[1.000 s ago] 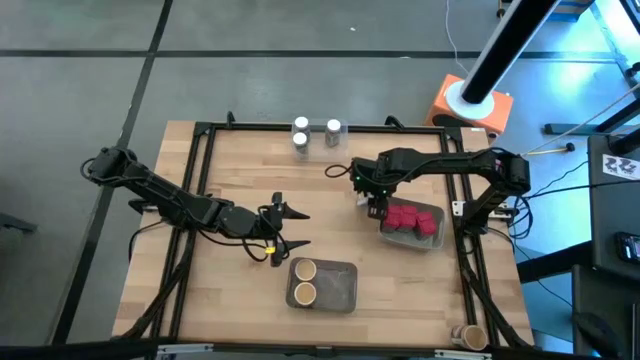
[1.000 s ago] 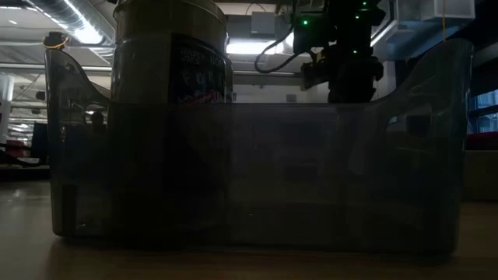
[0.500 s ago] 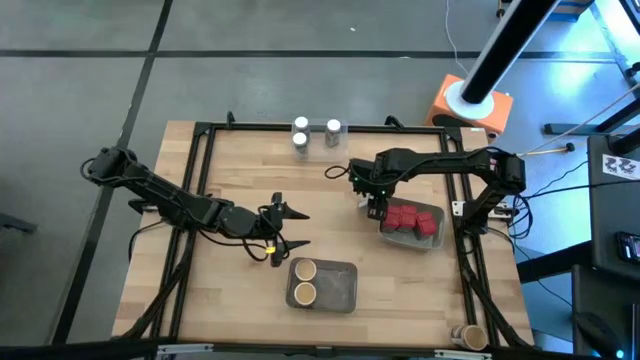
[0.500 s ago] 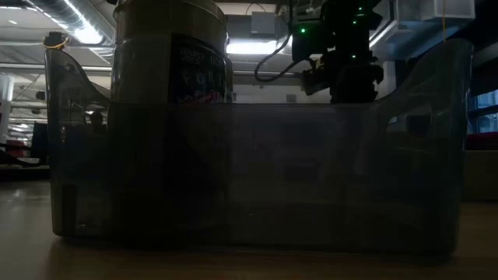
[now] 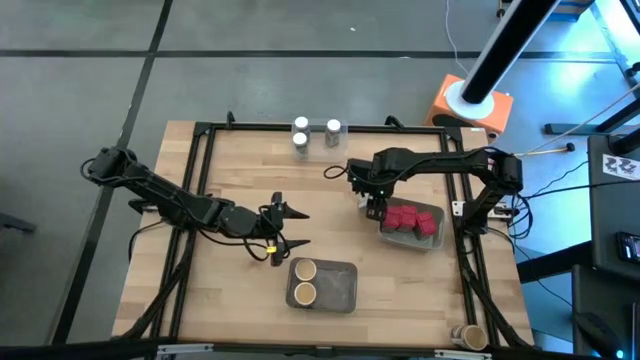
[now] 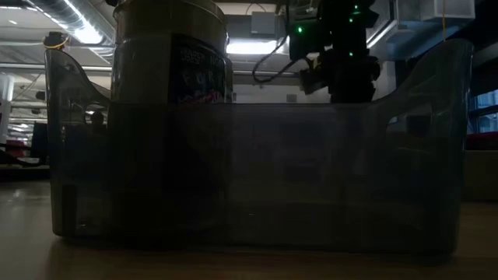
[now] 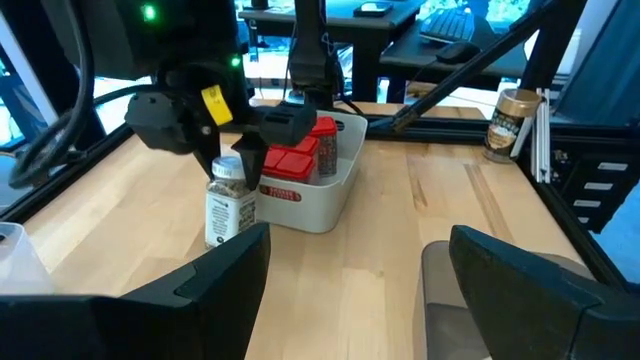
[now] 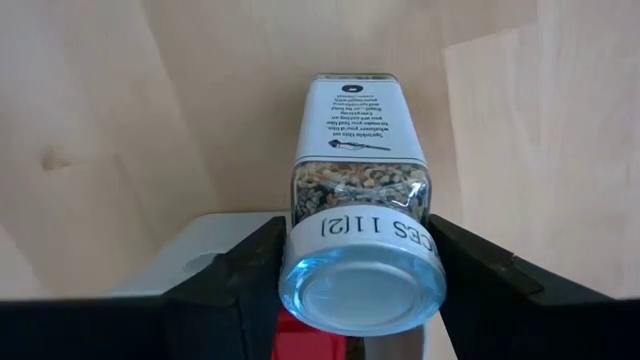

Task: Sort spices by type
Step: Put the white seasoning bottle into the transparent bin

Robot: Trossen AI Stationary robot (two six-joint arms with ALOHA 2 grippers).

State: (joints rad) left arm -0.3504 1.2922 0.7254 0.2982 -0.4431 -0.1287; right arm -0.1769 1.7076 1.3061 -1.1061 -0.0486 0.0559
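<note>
Three white-capped jars point(image 5: 316, 133) stood at the far table edge, close together. R gripper point(image 8: 362, 262) was clamped on a fourth white-capped jar point(image 8: 361, 235), fingers on both sides just under the cap, over bare wood just beside the grey tray of red packs point(image 5: 411, 220). From L wrist cam I saw that jar point(image 7: 227, 202) upright next to the white tray wall point(image 7: 318, 196); couldn't tell if its base touched the table. L gripper point(image 5: 280, 228) hung over mid-table, well apart from everything, fingers spread wide w/ nothing between them. Near tray point(image 5: 338, 288) had 2 tan-topped jars point(image 5: 304, 280) at its left end, rest of it bare. One more brown-topped jar point(image 5: 466, 334) sat off at the near R corner of the table, also seen by L wrist cam point(image 7: 508, 122) beside the frame. Low cam mostly blocked by the clear tray wall point(image 6: 257, 175) and one jar behind it point(image 6: 170, 58)
</note>
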